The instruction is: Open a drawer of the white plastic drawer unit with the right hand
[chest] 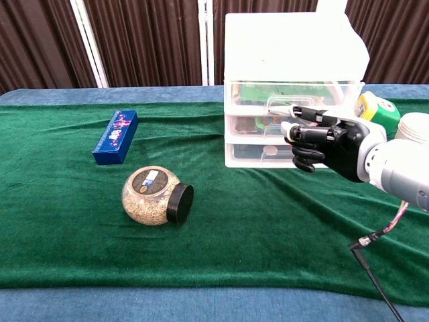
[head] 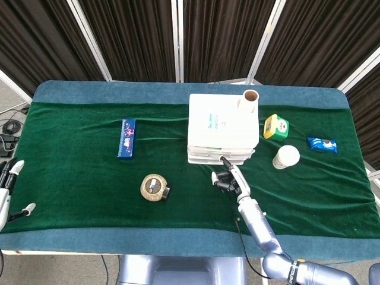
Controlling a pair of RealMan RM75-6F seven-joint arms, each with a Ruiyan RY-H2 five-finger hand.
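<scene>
Drawer unit, white plastic, three-tier, near table's far edge: light, may slide. Right hand hooks top drawer handle; left hand released.

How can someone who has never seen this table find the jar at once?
Start from the white drawer unit in the middle of the green cloth. The jar lies on its side, left of the unit and nearer the robot. Unlike the flat blue box behind it, it is round, with a black lid.

Blue box, jar on side, white cup, yellow-green timer.
</scene>
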